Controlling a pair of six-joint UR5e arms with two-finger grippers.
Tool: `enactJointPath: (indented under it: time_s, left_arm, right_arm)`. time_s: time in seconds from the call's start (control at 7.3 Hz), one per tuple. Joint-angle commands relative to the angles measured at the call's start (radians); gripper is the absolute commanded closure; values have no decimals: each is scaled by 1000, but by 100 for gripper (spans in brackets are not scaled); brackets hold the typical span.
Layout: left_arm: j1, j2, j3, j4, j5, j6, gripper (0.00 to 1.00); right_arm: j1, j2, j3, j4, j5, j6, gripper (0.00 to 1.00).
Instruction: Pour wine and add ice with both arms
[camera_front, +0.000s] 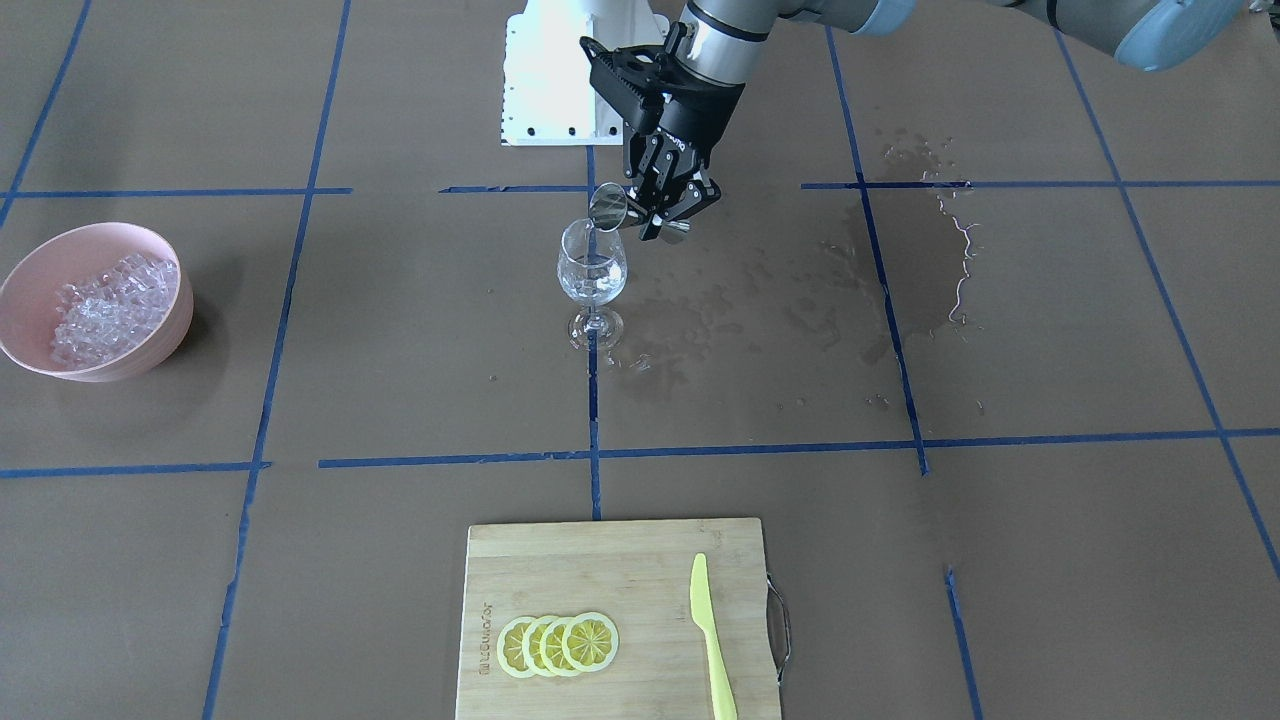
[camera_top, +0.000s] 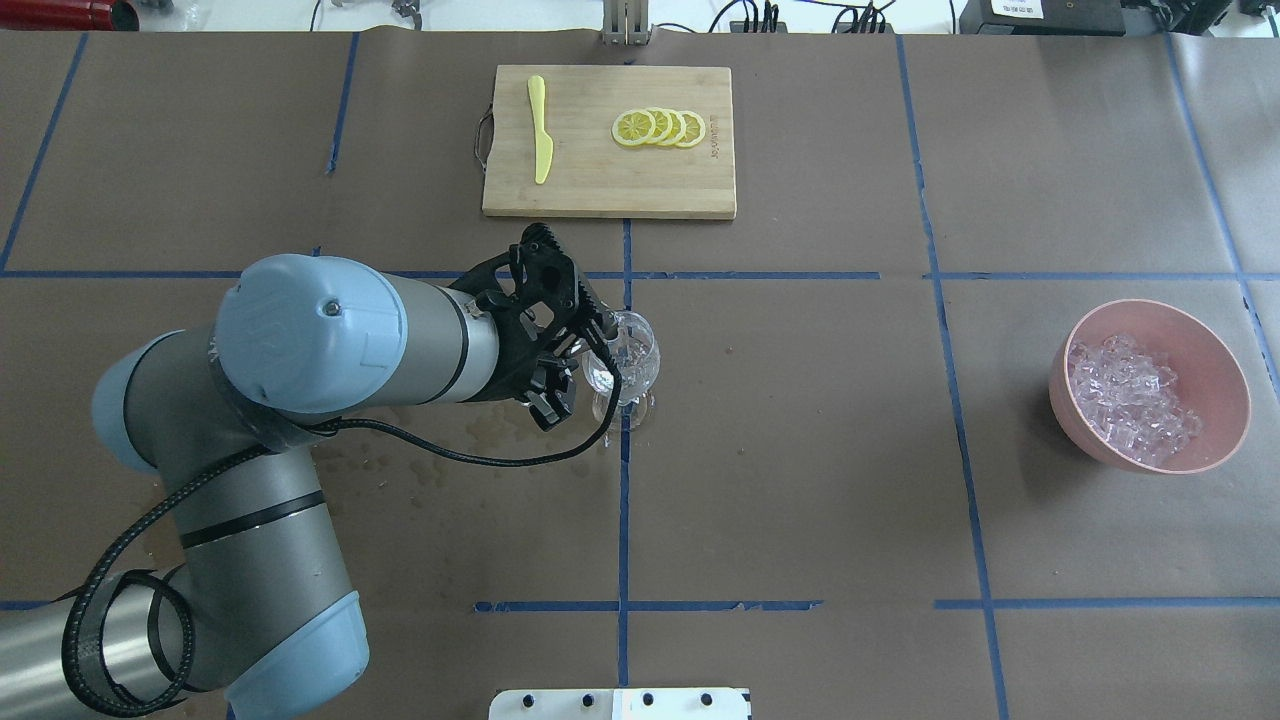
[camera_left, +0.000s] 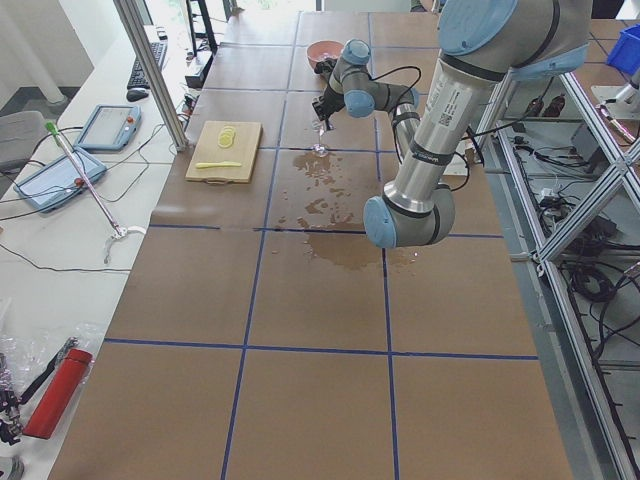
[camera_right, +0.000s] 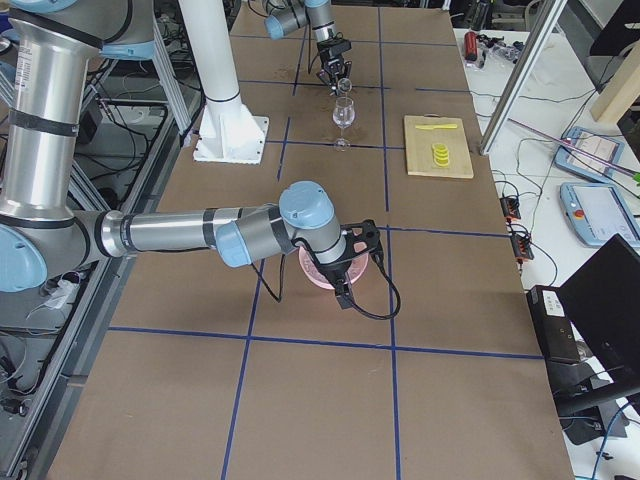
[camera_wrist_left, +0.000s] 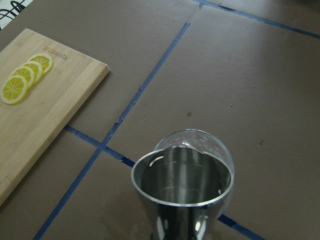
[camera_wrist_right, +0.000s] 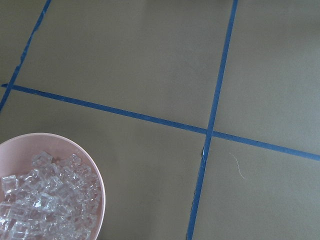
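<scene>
One cup (camera_front: 607, 207) pinched in left jaws at wineglass (camera_front: 592, 270) rim | right jaws: cannot tell, near bowl (camera_front: 178, 320) edge

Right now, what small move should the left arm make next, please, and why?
Probably tip the metal cup slightly further: the left gripper holds its lip over the wine glass, which holds only a little wine, and spills already wet the table.
</scene>
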Motion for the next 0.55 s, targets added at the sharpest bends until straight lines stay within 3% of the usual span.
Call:
enactJointPath:
  time_s: [0.0,0.41]
  left_arm:
    - [0,-12,-12,83,5,24,100]
    - [2,-105,-20,264,8,35,100]
  right_arm:
    - [0,0,0,1,0,0,0]
    - [0,0,0,1,0,0,0]
